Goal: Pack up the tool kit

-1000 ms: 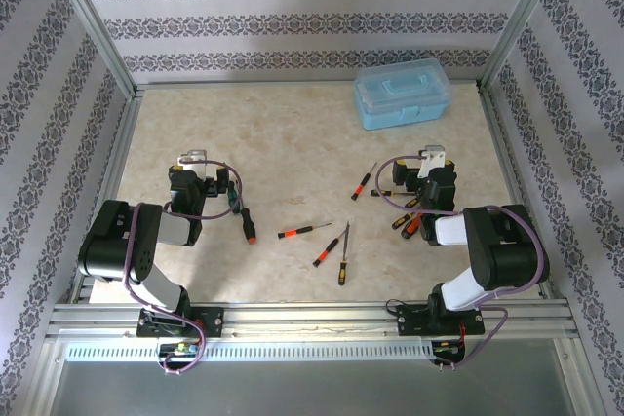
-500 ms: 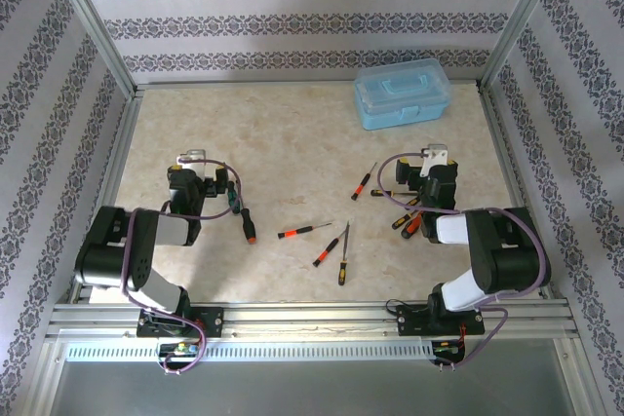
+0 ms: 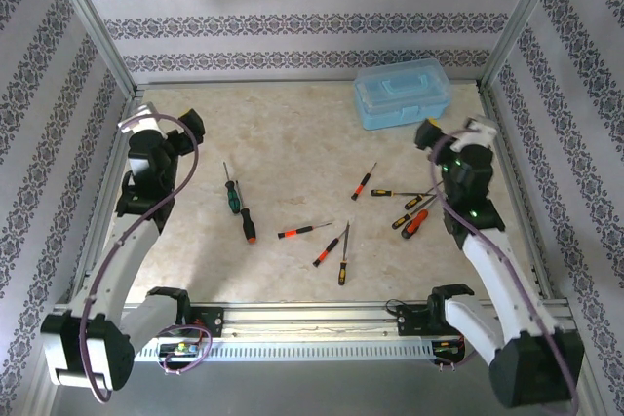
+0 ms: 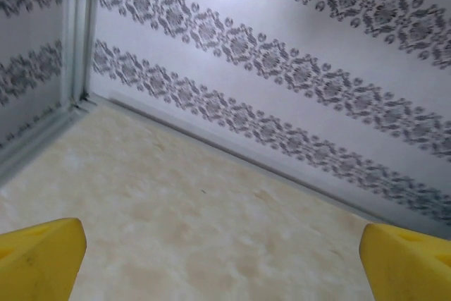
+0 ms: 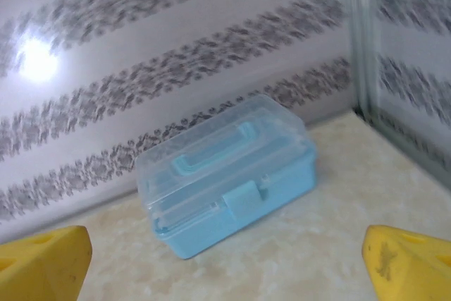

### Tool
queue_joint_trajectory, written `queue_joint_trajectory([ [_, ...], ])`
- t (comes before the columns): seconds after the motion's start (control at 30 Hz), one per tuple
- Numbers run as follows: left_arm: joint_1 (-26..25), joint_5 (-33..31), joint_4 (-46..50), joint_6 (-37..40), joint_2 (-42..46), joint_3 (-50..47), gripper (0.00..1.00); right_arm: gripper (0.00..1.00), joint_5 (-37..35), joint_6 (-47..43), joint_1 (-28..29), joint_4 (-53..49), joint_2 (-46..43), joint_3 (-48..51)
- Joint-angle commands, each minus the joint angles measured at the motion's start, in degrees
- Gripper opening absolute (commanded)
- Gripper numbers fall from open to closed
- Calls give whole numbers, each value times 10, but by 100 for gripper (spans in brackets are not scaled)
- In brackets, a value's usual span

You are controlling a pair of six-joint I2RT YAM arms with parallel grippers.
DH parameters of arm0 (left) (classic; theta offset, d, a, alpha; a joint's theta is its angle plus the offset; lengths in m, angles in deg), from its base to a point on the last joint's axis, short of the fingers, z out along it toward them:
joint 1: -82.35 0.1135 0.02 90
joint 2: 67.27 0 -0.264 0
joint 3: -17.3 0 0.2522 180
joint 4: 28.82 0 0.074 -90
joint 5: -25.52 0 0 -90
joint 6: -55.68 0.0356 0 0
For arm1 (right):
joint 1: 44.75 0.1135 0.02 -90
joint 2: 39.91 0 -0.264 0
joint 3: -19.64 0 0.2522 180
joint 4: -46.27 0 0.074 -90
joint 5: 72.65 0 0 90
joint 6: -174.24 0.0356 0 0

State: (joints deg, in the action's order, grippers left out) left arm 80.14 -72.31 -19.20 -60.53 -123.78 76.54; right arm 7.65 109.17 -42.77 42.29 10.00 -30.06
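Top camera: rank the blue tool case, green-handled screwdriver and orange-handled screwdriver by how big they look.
1. blue tool case, by far the largest
2. green-handled screwdriver, long and thin
3. orange-handled screwdriver, shorter and stubby

The tool case [image 3: 402, 92] sits at the far right of the tabletop [image 3: 292, 133], near the back wall. Two screwdrivers [image 3: 248, 224] lie side by side left of centre, a loose trio [image 3: 327, 250] lies around the middle, and a cluster [image 3: 414, 213] lies to the right (some overlapping). The left gripper [image 3: 164, 130] hangs over the far left, well apart from them. The right gripper [image 3: 451, 133] hangs just before the case.
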Motion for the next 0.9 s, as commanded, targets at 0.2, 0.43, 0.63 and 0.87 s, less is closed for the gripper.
queue_joint_trajectory([
  [0.2,27,142,16,-205,102,-139,100,98,-13,108,-22,-292,38,-83],
  [0.43,27,248,108,-177,63,-105,99,73,33,112,-24,-253,23,-71],
  [0.63,27,293,124,-191,56,-107,98,55,40,81,-29,-297,75,-115],
  [0.87,27,307,169,-190,60,-94,98,55,44,132,-39,-327,138,-162],
])
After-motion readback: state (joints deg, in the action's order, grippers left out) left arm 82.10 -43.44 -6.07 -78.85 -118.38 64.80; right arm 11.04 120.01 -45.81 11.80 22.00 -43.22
